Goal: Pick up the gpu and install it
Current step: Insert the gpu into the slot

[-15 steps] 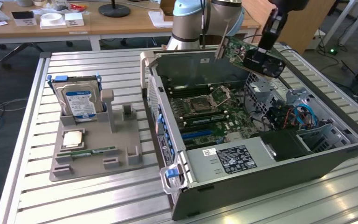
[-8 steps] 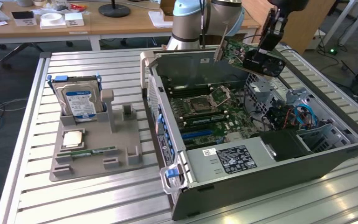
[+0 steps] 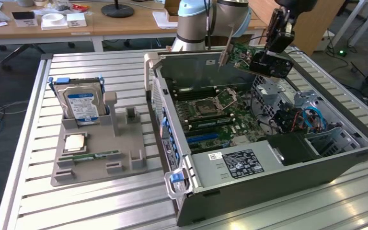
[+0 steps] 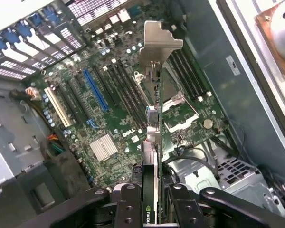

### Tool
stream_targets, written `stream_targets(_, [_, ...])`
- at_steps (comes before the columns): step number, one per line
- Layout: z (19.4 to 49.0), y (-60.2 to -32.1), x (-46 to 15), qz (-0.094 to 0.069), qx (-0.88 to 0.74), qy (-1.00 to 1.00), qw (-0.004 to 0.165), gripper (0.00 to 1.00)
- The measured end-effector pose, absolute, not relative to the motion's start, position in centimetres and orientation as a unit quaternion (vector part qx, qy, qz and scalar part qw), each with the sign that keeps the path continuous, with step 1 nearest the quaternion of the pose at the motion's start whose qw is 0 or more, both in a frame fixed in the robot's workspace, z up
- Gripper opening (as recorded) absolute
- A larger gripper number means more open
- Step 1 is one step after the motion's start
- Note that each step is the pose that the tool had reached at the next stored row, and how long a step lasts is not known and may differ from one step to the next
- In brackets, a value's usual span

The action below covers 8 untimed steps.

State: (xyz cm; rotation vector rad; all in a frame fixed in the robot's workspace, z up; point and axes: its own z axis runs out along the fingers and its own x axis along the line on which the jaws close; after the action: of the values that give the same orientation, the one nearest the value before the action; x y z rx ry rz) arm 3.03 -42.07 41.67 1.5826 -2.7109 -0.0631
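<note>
While the end effector (image 3: 258, 60) (image 4: 154, 209) pinches the gpu (image 3: 240, 53) (image 4: 152, 142) between its two black fingers, the card hangs in the air above the far side of an open computer case (image 3: 267, 177) (image 4: 256, 109). It is well clear of the board below. The gpu's green circuit board faces the exterior view's left, and its silver end bracket (image 3: 225, 51) (image 4: 160, 40) is at the end farthest from the fingers. From the wrist view the card is seen edge-on, pointing down toward the inside of the case.

The case lies on its side on a slatted metal worktop (image 3: 107, 201) with its side panel off. Inside it a green motherboard (image 3: 216, 120) (image 4: 109, 118) covers the floor, carrying a processor socket (image 3: 210, 103), rows of long black slots, one blue slot (image 4: 96, 89) and a small silver heatsink (image 4: 103, 146). A grey power supply with a black label (image 3: 238, 164) fills the near corner. Blue cables (image 3: 312, 117) curl beside a metal cage toward the exterior view's right.

To the exterior view's left, apart from the case, a grey holder (image 3: 130, 165) sits on the worktop. A hard drive (image 3: 82, 105) with a blue and white label stands upright in its rear slot. A square processor chip (image 3: 74, 142) lies flat in a recess in front of the drive, and a narrow green memory stick (image 3: 94, 155) lies in a groove just nearer than the chip.
</note>
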Motion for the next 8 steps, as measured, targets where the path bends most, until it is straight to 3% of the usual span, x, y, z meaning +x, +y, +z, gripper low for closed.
stream_targets(8, [41.58,-42.05,3.03,-0.02,0.551,-0.834,0.002,0.26])
